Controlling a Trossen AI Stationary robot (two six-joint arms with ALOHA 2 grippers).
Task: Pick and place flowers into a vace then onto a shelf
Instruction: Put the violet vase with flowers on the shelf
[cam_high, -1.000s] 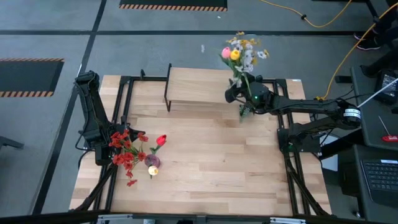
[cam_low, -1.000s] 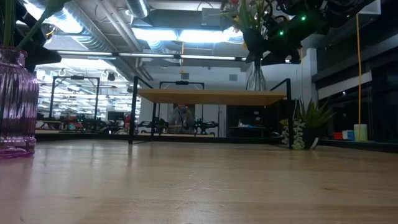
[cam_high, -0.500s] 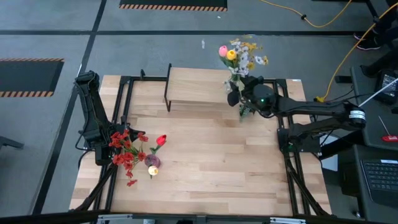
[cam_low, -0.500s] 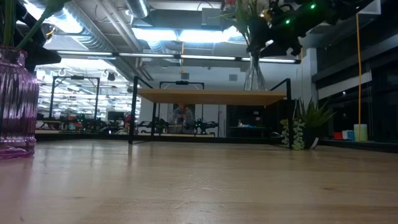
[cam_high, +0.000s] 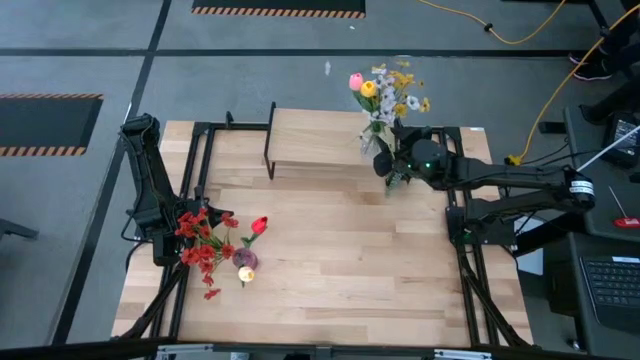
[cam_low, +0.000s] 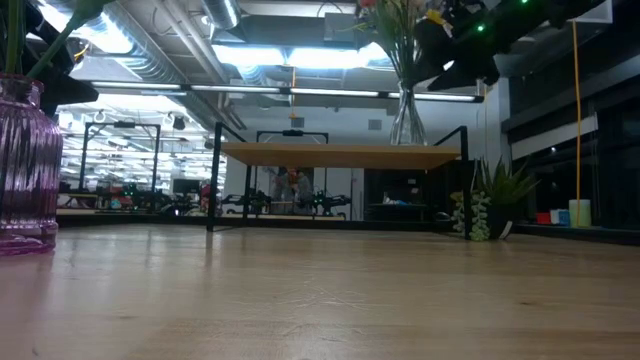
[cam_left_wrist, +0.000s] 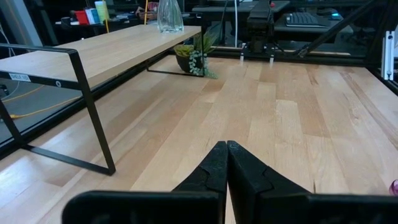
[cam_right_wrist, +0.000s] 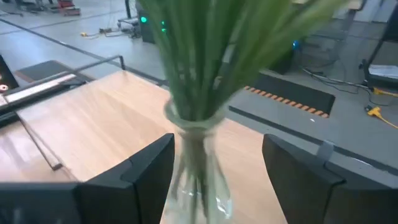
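On the right end of the low shelf (cam_high: 325, 140), a light wood board on thin black metal legs, stands a clear glass vase (cam_low: 407, 118) holding long green stems topped with pink, yellow and white flowers (cam_high: 385, 88). The right gripper (cam_right_wrist: 214, 171) sits at the vase, its two dark fingers (cam_right_wrist: 149, 168) spread wide on either side of the glass; a gap shows on each side in the right wrist view, so nothing is gripped. From above, the vase body shows below the blossoms, left of the gripper. In the low view the blossoms are cut off by the upper edge.

Near the left edge of the wooden tabletop (cam_high: 340, 250) stands a ribbed purple glass vase (cam_low: 25, 165) with a red tulip and a spray of red flowers; the low view shows only its right part. The left gripper (cam_left_wrist: 227, 149) rests beside it with its fingers pressed together and nothing between them.

A small potted green plant (cam_left_wrist: 194, 57) sits on the tabletop by the shelf's right end, partly hidden by the shelf.
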